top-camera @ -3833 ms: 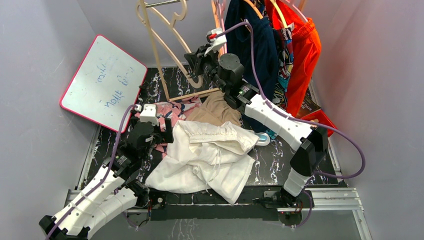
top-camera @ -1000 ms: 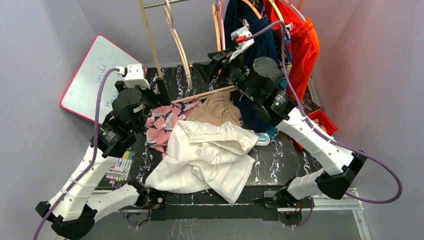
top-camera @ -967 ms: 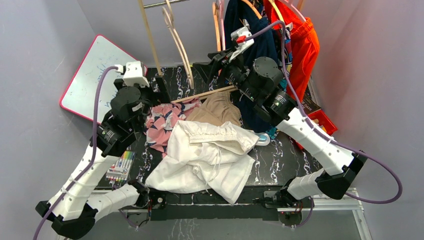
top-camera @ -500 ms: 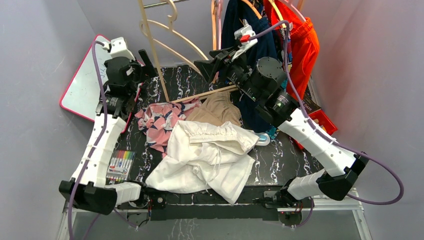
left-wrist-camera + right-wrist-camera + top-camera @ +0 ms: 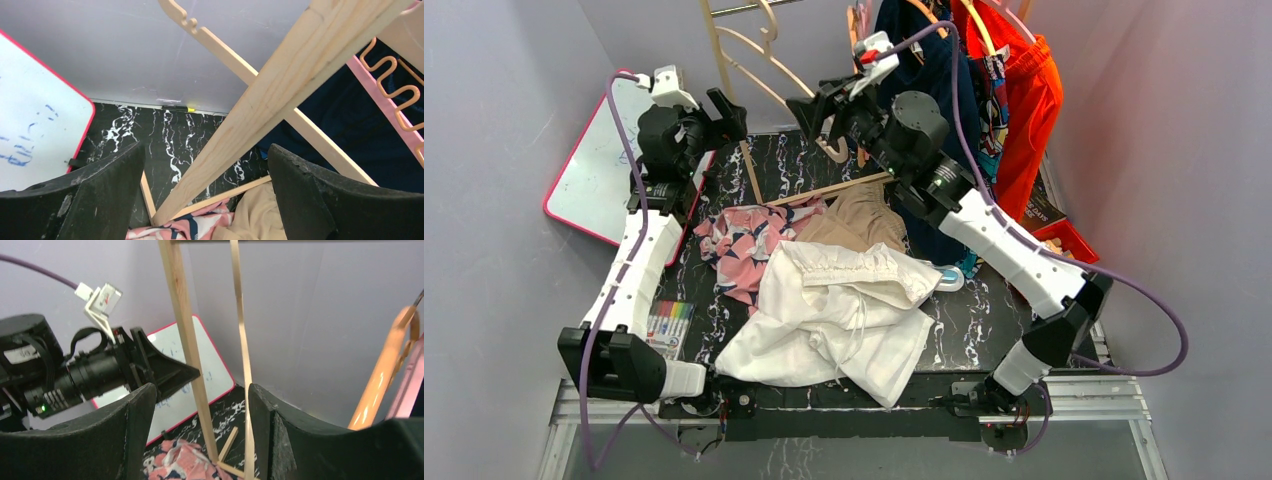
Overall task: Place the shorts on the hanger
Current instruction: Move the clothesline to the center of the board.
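The white shorts (image 5: 834, 310) lie crumpled on the black table, near its front, and neither gripper touches them. The pale wooden hanger (image 5: 769, 62) hangs on the rack at the back. My left gripper (image 5: 727, 108) is raised beside the rack's upright (image 5: 742, 150) and stands open. In its own view the open left gripper (image 5: 207, 195) straddles that upright (image 5: 260, 110), with the hanger's arm (image 5: 220, 47) behind. My right gripper (image 5: 810, 108) is open by the hanger's lower end. In the right wrist view the open right gripper (image 5: 200, 435) has the upright (image 5: 190, 365) and a thin pale slat (image 5: 242, 340) between its fingers.
A whiteboard (image 5: 594, 170) leans at the back left. A pink patterned garment (image 5: 744, 235) and tan shorts (image 5: 859, 220) lie behind the white shorts. Markers (image 5: 664, 325) sit front left. Navy and orange clothes (image 5: 1024, 90) and pink hangers (image 5: 859, 20) hang at the right.
My left arm has lifted off the clothes to the rack's upright. My right gripper has shifted left towards the hanger. The hanger has swung from edge-on to broadside.
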